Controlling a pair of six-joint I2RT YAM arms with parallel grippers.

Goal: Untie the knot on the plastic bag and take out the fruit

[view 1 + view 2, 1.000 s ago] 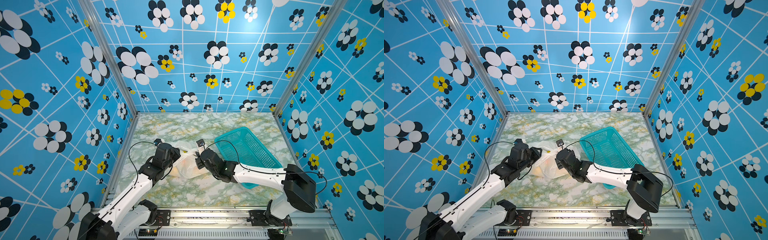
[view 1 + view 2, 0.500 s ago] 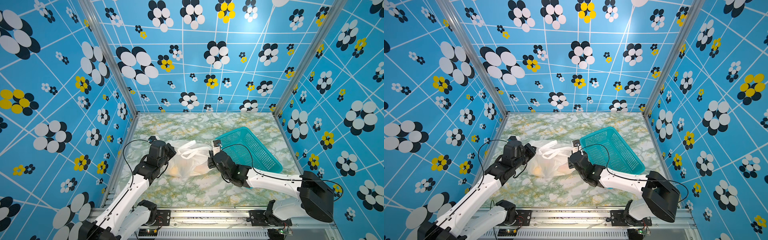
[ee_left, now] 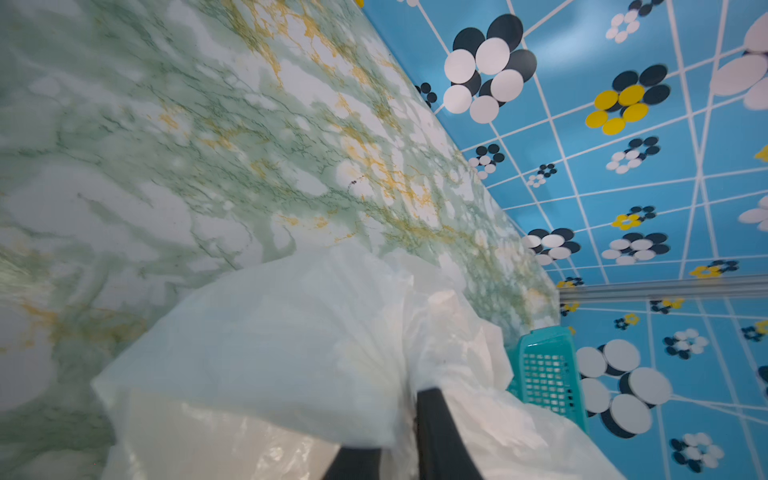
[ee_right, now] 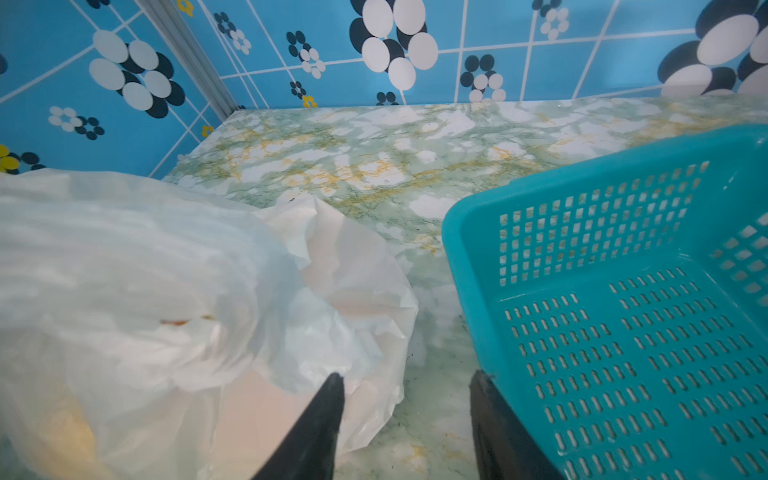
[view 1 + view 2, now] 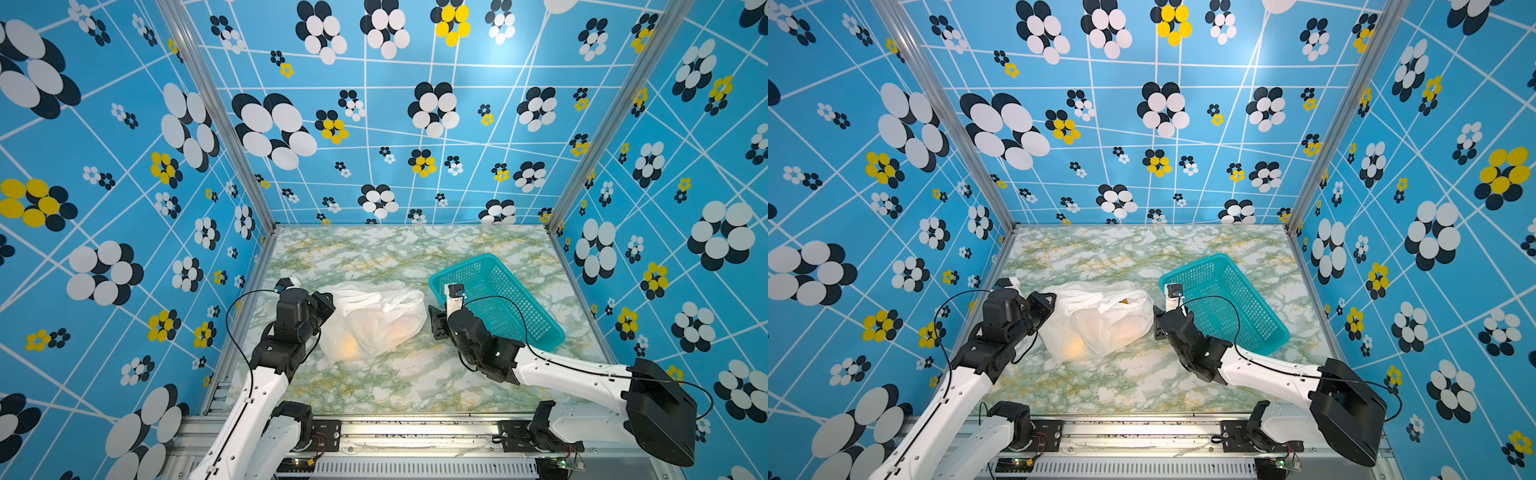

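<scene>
Touching the left gripper [image 5: 326, 303], the plastic bag [image 5: 374, 324] lies beside the right gripper [image 4: 405, 378].

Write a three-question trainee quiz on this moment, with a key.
1. True or false: the basket holds fruit.
2. The right gripper is: A. shut on the basket rim; B. open, holding nothing; C. shut on a fruit.
3. Fill in: the fruit lies inside the ____.

Key: 1. False, the basket is empty. 2. B. 3. bag.
</scene>
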